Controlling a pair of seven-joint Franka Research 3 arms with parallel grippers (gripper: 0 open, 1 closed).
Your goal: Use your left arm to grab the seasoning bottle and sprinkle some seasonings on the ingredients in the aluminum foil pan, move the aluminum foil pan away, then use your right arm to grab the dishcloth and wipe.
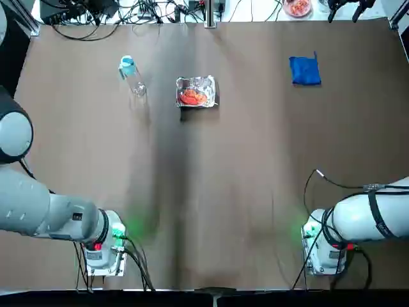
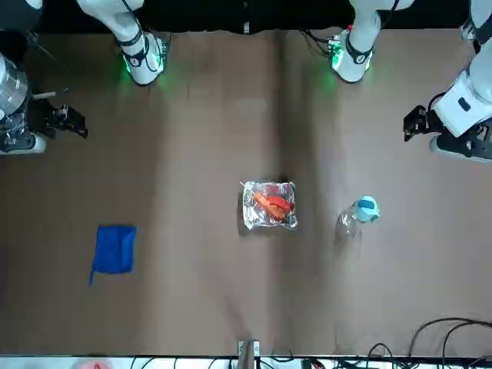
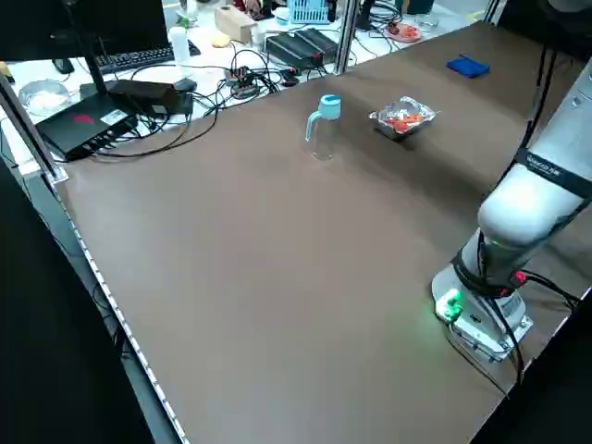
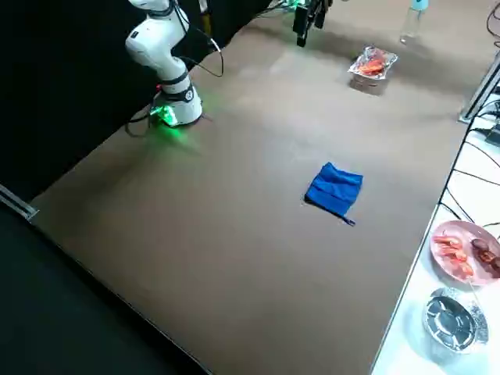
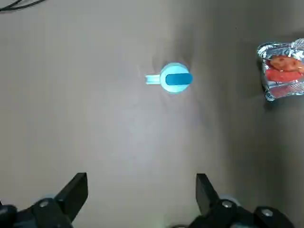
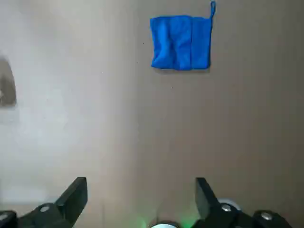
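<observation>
Left tool [image 5: 142, 187] hangs wide and holds nothing, above the table [image 2: 207, 184] toward its left edge. Right tool [image 6: 141, 190] is also wide and holds nothing, over toward the right edge. Farther out than both tools, the seasoning bottle [image 3: 324, 134] stands upright under its light-blue cap [image 5: 175, 78], left of center and apart from the left tool. To its right, well short of touching, sits the aluminum foil pan [image 1: 206, 83] with red-orange ingredients [image 1: 192, 97]. The dishcloth [image 1: 305, 70] lies toward the far right corner.
</observation>
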